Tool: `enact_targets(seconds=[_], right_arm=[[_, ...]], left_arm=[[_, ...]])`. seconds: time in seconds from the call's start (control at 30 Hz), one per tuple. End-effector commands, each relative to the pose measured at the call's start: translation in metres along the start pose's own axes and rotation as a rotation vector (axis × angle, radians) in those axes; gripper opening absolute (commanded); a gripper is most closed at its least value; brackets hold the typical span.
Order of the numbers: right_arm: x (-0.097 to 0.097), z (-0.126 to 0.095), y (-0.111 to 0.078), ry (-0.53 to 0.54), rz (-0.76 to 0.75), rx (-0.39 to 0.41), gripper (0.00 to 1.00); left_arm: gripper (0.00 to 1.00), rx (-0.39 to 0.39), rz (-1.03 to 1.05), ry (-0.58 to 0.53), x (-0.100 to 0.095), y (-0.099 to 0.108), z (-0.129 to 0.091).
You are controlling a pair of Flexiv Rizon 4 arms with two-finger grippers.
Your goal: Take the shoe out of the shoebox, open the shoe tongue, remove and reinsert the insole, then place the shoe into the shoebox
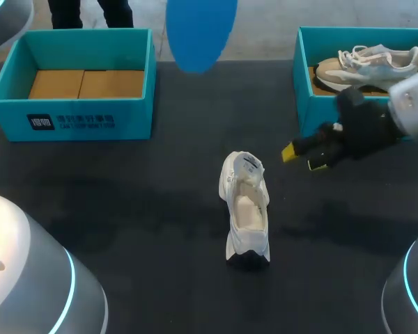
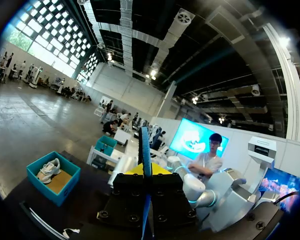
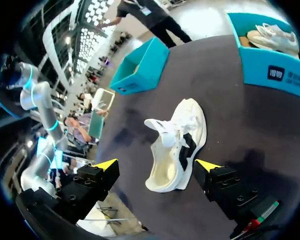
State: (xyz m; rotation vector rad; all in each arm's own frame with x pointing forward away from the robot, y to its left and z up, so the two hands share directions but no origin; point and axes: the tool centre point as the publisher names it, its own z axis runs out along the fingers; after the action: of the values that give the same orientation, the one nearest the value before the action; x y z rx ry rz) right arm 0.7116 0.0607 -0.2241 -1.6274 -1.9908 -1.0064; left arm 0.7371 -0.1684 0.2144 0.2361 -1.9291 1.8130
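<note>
A white shoe (image 1: pixel 246 209) stands in the middle of the dark table with its tongue pulled up and its inside bare. A blue insole (image 1: pixel 200 31) hangs high above the table's far side, close to the head camera. In the left wrist view my left gripper (image 2: pixel 147 170) is shut on that insole (image 2: pixel 145 145), which is seen edge-on between the yellow tips. This gripper itself does not show in the head view. My right gripper (image 1: pixel 303 159) stands open to the right of the shoe, apart from it. From its wrist the shoe (image 3: pixel 177 145) lies ahead of the right gripper (image 3: pixel 157 164).
An empty teal shoebox (image 1: pixel 76 122) stands at the far left. Another teal box (image 1: pixel 306 83) at the far right holds a beige shoe (image 1: pixel 369 64). My arms' round bases fill the near left and near right corners.
</note>
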Motion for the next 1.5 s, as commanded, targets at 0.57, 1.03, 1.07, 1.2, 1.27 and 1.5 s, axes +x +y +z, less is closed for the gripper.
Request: enact_targets(seconds=[0.57,1.03,1.07,1.2,1.27,1.5], right_arm=[[0.024,-0.017,0.004,0.245,0.143,-0.190,1.00],[0.029,-0.004,0.035,0.360,0.143,-0.143,1.00],[0.030,-0.004,0.037,0.361,0.143,-0.143,1.00],[0.028,-0.005,0.045,0.386,0.144,-0.138,1.00],[0.028,-0.006,0.048,0.410,0.143,-0.135,1.00],[0.028,-0.011,0.059,0.488,0.158,-0.111,1.00]], left_arm=[[0.00,-0.003,0.000,-0.001,0.000,-0.001,0.000],[0.00,-0.003,0.000,-0.001,0.000,-0.001,0.000],[0.00,-0.003,0.000,-0.001,0.000,-0.001,0.000],[0.00,-0.003,0.000,-0.001,0.000,-0.001,0.000],[0.00,-0.003,0.000,-0.001,0.000,-0.001,0.000],[0.00,-0.003,0.000,-0.001,0.000,-0.001,0.000]])
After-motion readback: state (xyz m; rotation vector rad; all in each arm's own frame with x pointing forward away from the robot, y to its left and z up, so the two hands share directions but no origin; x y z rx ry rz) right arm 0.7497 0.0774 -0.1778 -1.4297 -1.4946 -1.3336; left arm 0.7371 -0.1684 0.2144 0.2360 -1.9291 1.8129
